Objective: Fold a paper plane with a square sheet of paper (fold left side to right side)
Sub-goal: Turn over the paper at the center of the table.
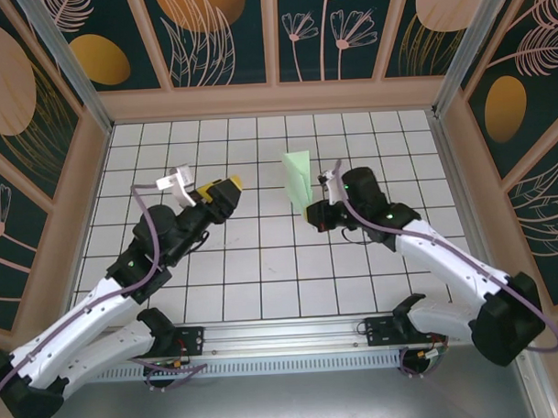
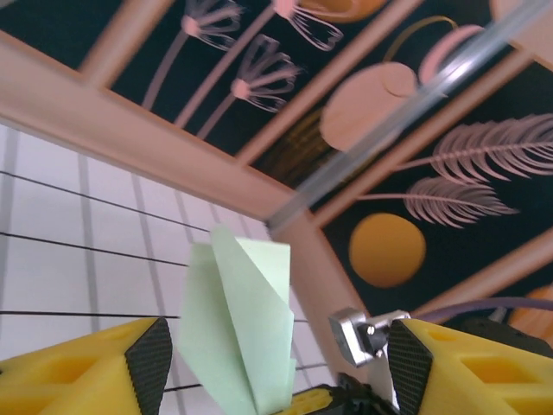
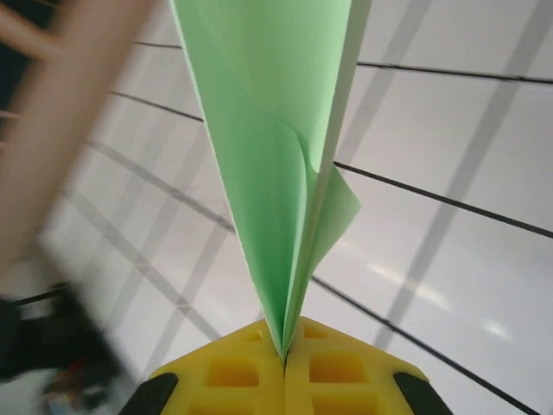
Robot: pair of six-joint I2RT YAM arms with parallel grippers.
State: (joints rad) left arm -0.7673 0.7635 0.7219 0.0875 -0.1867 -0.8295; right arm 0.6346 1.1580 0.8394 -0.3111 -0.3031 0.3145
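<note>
White tiled surface (image 1: 263, 274) with dark grid lines, boxed in by pale wooden framing (image 1: 275, 99). Dark teal wall panels (image 1: 356, 55) carry peach flowers, feathery leaves and golden ovals (image 1: 100, 59). An aluminium rail (image 1: 293, 337) lines the near edge.

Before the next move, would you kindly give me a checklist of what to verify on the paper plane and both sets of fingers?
1. Right fingers shut on the paper plane: ok.
2. Grip sits on the plane's narrow folded end, layers pinched together: ok.
3. All flaps lie flat: not ok, one flap splays out to the side near the grip.
4. Left fingers open and apart from the paper: ok.
5. Plane's far end clear of the table: ok.
6. Wing folds even on both sides: cannot tell.
</note>
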